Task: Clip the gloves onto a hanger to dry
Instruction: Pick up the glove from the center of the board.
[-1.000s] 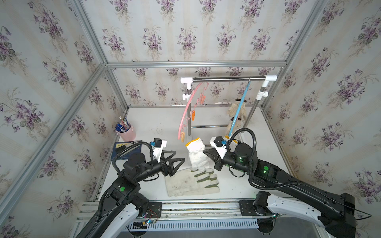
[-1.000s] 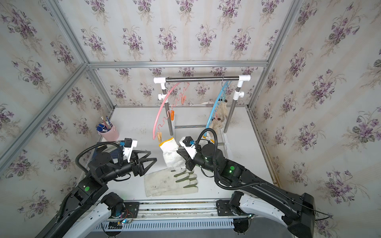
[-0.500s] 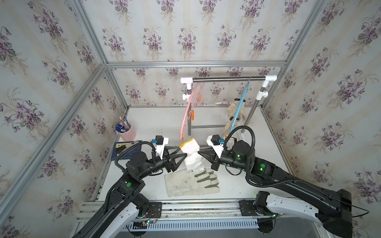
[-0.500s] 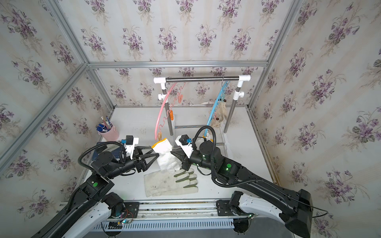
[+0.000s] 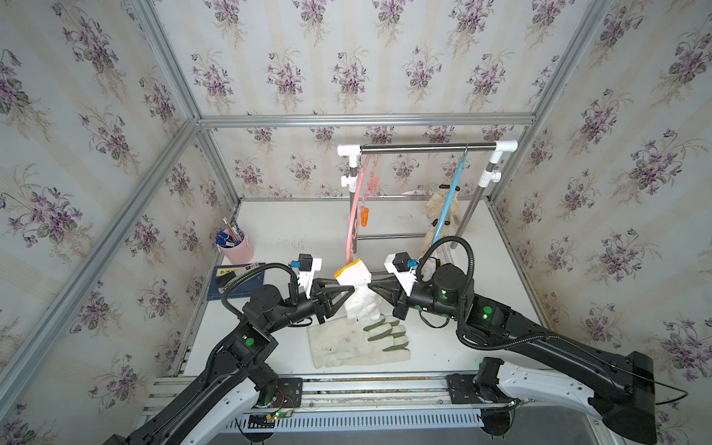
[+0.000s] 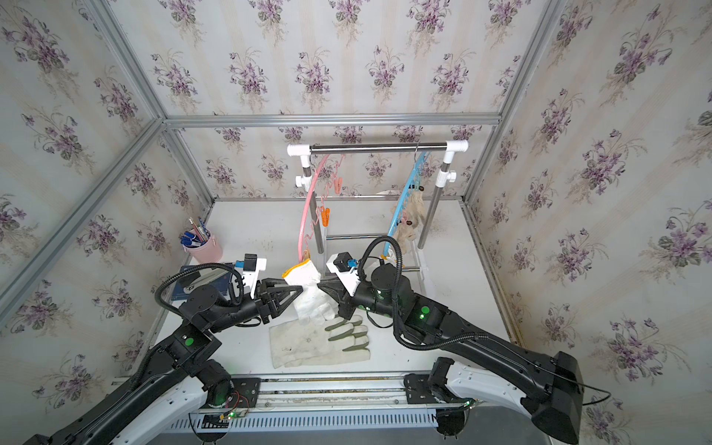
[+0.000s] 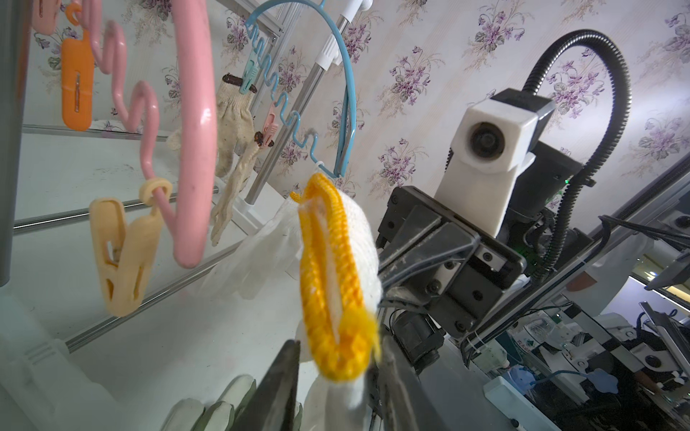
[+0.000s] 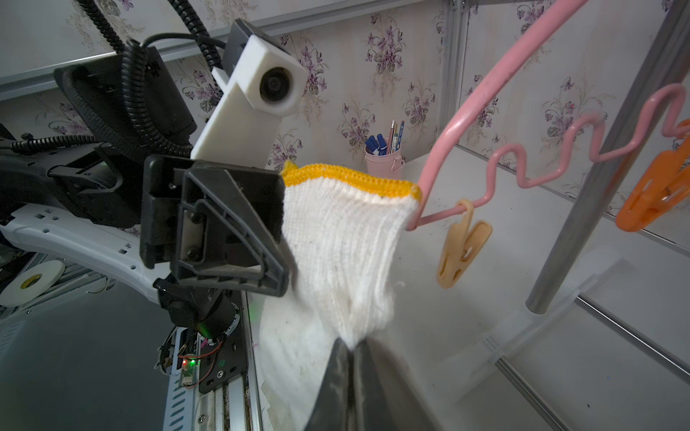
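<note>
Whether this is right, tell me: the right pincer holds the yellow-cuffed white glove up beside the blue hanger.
Not the blue one. The right pincer holds the yellow-cuffed white glove up beside the pink hanger. The right wrist view shows the cuff by that hanger's lower end.

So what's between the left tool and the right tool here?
The white knitted glove with the yellow cuff hangs between them, pinched by the right tool, the left tool at its other side. Both top views show it.
</note>
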Controlling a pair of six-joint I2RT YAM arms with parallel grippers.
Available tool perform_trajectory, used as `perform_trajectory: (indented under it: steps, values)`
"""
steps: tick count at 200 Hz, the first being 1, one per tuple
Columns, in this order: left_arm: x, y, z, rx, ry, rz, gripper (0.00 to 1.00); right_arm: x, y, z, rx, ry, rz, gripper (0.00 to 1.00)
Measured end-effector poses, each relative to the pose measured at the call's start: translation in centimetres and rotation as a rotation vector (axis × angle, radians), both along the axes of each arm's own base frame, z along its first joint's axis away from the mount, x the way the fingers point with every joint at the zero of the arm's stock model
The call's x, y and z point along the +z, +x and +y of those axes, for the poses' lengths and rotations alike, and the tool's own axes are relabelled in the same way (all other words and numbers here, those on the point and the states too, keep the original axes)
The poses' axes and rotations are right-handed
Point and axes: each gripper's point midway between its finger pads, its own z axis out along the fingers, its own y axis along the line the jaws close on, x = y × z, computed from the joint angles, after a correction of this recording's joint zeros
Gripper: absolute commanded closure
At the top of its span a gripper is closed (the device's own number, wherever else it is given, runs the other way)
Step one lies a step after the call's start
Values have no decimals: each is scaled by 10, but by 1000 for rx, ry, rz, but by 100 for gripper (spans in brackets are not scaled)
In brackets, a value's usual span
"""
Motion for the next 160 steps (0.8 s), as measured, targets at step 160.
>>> perform_trajectory:
  steps: [160]
  values:
    - [-7,9,9,102,-13,15,100,-7,2,-1,-16,-14,14,67]
